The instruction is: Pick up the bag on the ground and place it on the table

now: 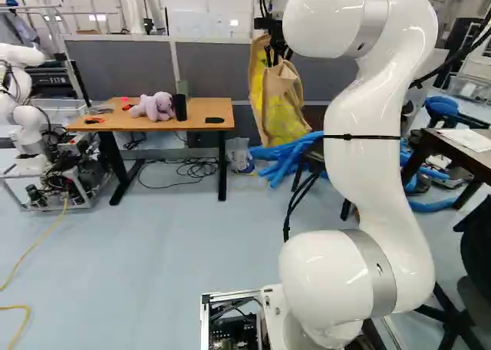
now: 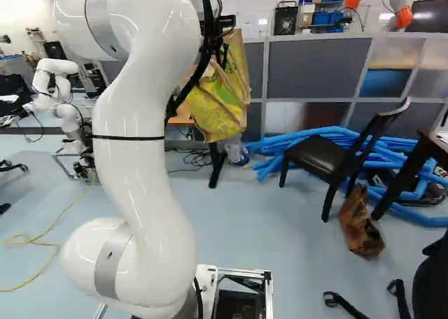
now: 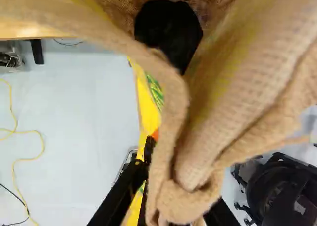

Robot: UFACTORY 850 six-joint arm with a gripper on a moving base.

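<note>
"How does the gripper (image 1: 278, 54) stand?"

"Its two fingers are clamped on the handles of a yellow-and-tan woven tote bag (image 1: 282, 108), which hangs off the floor, upper middle of both base views"

"And the wood-topped table (image 1: 107, 123)?"

"Upper left of the left base view; the tote bag shows to its right there, with a lilac plush toy (image 1: 156, 107) and a black cup (image 1: 180, 107) standing on the top"

"Anything else low down?"

"A brown paper bag (image 2: 360, 224) on the floor, right side of the right base view, near a dark chair (image 2: 323, 157), with blue tubes (image 2: 266, 147) behind the chair"
</note>
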